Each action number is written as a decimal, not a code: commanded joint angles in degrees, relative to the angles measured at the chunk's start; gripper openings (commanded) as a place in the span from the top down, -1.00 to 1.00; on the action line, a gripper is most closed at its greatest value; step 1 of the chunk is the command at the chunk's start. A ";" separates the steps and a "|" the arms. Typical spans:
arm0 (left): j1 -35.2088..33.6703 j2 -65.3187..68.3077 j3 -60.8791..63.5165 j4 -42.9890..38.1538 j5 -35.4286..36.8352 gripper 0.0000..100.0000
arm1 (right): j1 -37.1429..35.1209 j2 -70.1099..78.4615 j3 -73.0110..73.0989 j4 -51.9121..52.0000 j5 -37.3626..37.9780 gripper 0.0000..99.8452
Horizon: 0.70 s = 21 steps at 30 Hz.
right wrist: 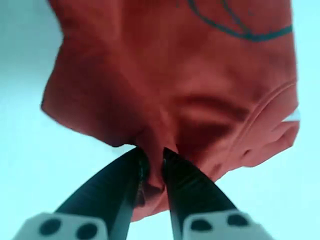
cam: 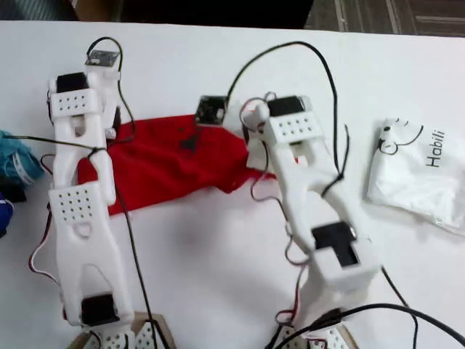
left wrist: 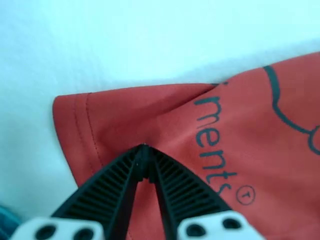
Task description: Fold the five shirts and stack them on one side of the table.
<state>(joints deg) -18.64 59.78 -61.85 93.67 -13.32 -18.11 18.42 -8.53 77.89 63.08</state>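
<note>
- Fingertips of the left gripper meet on a pucker of cloth just inside a stitched edge of the red shirt. I read it as clamped on the fabric, with only a little cloth in the bite.
- Across the garment, the right gripper is pinched on a thicker bunch of the same shirt, near what looks like the collar end. Folds radiate from the grip.
- Between the two arms the shirt lies on the white table, spread crosswise but rumpled, with its print facing up.
- Judging by this, the step in hand is a two-handed fold of this shirt. It seems to be past its start, since the cloth is already doubled over.
- To do it well, both grips should rise together and level, with only enough pull between them to take out the slack. A hard tug could slip the thin left-hand bite free.
- Carrying the held edge over to the opposite edge and laying it down square before letting go should give a clean crease. The bunch on the right side may need smoothing.
- Further out, a white shirt lies folded at the table's right side, well apart from the red one. That is a likely place for the stack.
- At the table's left edge sits a heap of blue cloth, probably waiting its turn.
</note>
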 commanded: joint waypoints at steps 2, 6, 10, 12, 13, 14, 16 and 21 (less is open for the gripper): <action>0.53 -0.70 0.75 -0.70 0.18 0.95 | 0.48 8.92 -15.03 1.63 1.67 0.96; 0.62 -0.70 2.51 -1.93 0.18 0.95 | 0.75 17.71 -26.11 4.53 -0.09 0.95; 0.62 -0.70 2.77 -2.37 0.18 0.95 | 1.71 25.27 -36.40 6.73 -4.66 0.80; 0.62 -0.70 2.77 -2.37 0.18 0.95 | 2.59 28.26 -40.88 7.25 -5.89 0.63; 0.62 -0.70 2.77 -2.37 0.18 0.95 | 2.95 29.49 -42.90 7.25 -6.33 0.56; 0.62 -0.70 2.77 -2.37 0.18 0.95 | 3.30 30.55 -44.84 7.34 -6.68 0.52; 0.62 -0.70 2.77 -2.37 0.18 0.95 | 4.18 32.13 -48.00 7.34 -7.38 0.52; 0.62 -0.70 2.77 -2.37 0.18 0.95 | 5.93 32.84 -54.68 10.77 -10.90 0.52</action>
<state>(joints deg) -18.64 59.78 -58.95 92.09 -13.32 -13.36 51.91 -57.85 86.15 54.20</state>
